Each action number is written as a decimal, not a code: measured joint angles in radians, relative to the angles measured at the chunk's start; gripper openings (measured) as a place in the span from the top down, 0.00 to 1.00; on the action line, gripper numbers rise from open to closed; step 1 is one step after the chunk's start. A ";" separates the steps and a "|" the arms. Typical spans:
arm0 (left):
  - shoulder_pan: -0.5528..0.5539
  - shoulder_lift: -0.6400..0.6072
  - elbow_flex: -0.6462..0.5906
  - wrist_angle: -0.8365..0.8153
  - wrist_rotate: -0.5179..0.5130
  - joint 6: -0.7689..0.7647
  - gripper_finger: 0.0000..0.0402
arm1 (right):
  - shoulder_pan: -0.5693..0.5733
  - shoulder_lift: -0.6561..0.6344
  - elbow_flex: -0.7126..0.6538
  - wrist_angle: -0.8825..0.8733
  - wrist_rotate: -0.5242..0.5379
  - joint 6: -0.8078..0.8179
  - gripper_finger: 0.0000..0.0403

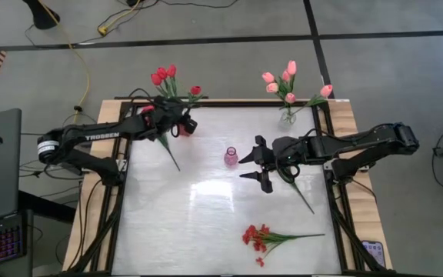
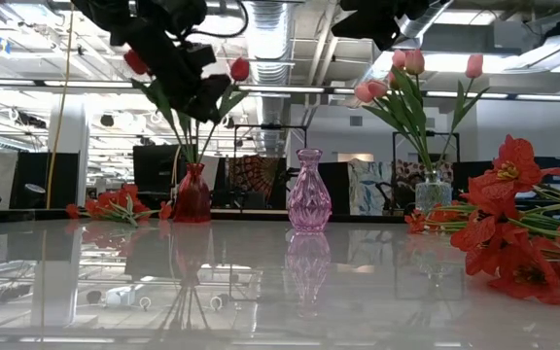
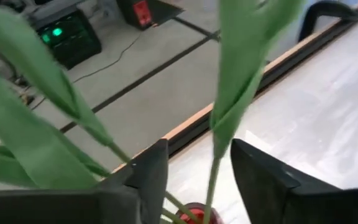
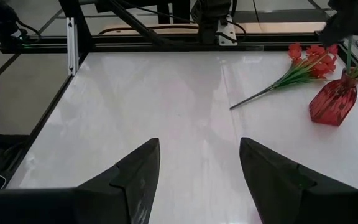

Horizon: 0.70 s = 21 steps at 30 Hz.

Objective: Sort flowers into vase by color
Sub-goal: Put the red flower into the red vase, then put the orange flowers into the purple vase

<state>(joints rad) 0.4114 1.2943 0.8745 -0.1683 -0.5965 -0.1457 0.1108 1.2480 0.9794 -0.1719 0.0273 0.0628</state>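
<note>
The left gripper (image 1: pixel 181 123) hangs over the small red faceted glass vase (image 2: pixel 192 194) at the table's far left edge, its dark fingers (image 3: pixel 151 177) parted on either side of a thin green stem (image 3: pixel 213 180) that runs down into the vase mouth; I judge it is letting a red tulip (image 1: pixel 195 90) settle among the other red tulips (image 1: pixel 162 75) there, sorted with its own colour. The pink tulips (image 1: pixel 286 80) stand in a clear glass vase (image 2: pixel 433 192) at the far right edge, their smooth waxy buds on long leafy stems. Between them sits an empty ribbed pink glass vase (image 1: pixel 231 157), bulbous and narrow-necked. The right gripper (image 1: pixel 261 164) waits just beside it with fingers spread and nothing between them. A red bunch of small frilly blossoms (image 1: pixel 256 236) lies flat on the glossy white table (image 1: pixel 175 223) near the front, not yet sorted.
</note>
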 joint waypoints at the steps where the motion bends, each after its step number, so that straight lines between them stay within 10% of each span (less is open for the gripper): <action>1: -0.003 -0.009 0.003 -0.004 0.015 0.012 0.57 | 0.000 0.000 0.000 0.000 0.000 0.000 0.38; 21: -0.225 -0.082 0.237 -0.310 0.298 0.216 0.51 | -0.002 0.000 0.000 -0.023 -0.002 0.051 0.38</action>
<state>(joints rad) 0.1862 1.2120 1.1113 -0.4782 -0.2982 0.0699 0.1089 1.2480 0.9798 -0.1946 0.0257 0.1137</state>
